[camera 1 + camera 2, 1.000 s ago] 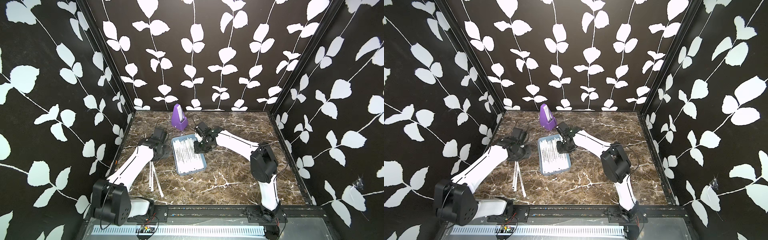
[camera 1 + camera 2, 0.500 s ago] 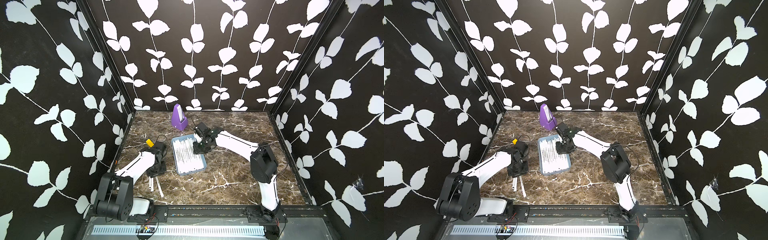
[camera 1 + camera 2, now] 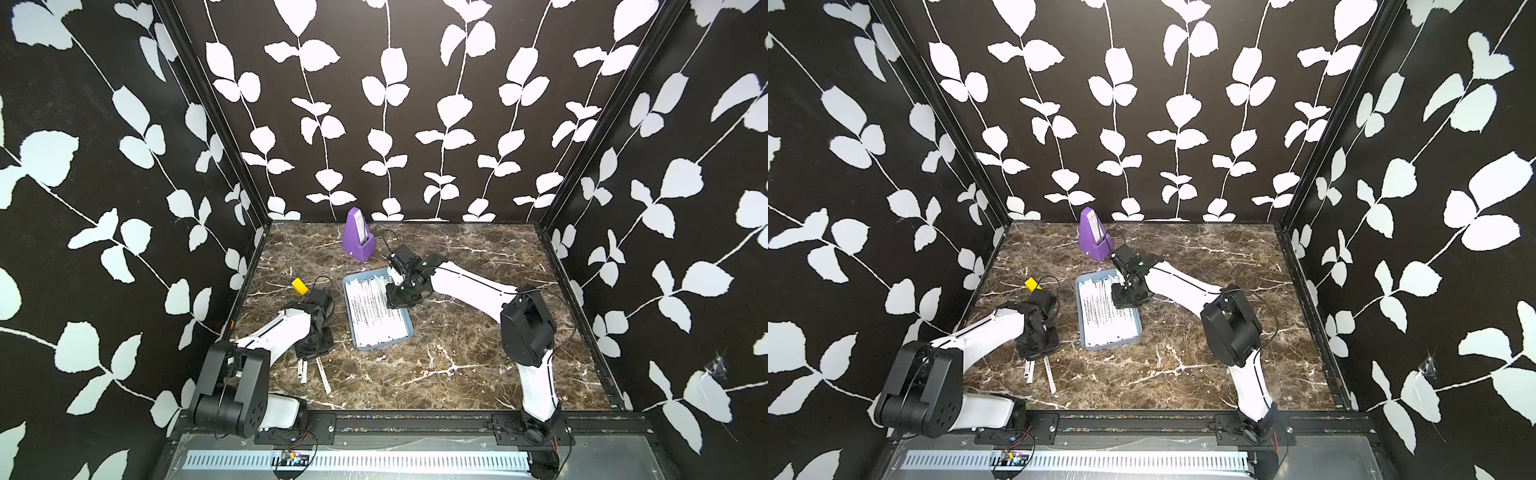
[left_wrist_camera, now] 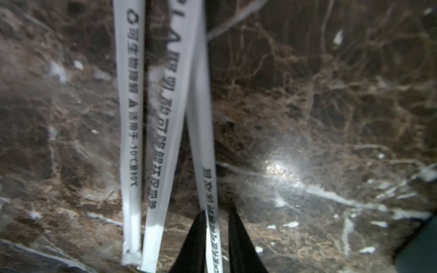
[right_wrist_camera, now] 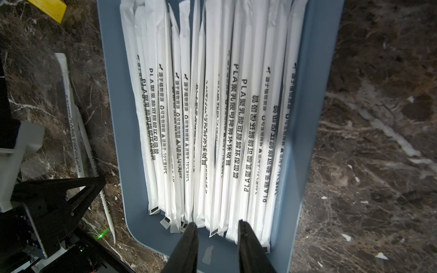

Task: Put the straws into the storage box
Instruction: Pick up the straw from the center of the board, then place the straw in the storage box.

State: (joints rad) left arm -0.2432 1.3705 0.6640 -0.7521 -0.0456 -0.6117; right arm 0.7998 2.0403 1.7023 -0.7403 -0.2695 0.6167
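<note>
The light blue storage box (image 3: 348, 307) (image 3: 1079, 307) lies mid-table, filled with several white printed straws (image 3: 374, 311) (image 5: 212, 118). Three more straws (image 4: 131, 118) lie on the marble left of the box, their ends sticking out in both top views (image 3: 303, 372) (image 3: 1049, 376). My left gripper (image 4: 217, 209) (image 3: 313, 353) is down over them. Its fingers stand close on either side of one straw (image 4: 212, 236), with a slim gap on one side. My right gripper (image 5: 217, 223) (image 3: 397, 301) hangs open over the box's far end, holding nothing.
A purple metronome (image 3: 359, 237) (image 3: 1095, 237) stands behind the box near the back wall. A small yellow block (image 3: 299, 285) (image 5: 47, 7) lies on the marble left of the box, behind my left arm. Patterned walls close in three sides.
My left arm has drawn back from beside the box toward the front and come down over the loose straws, its jaws narrowing. The right arm has stayed put.
</note>
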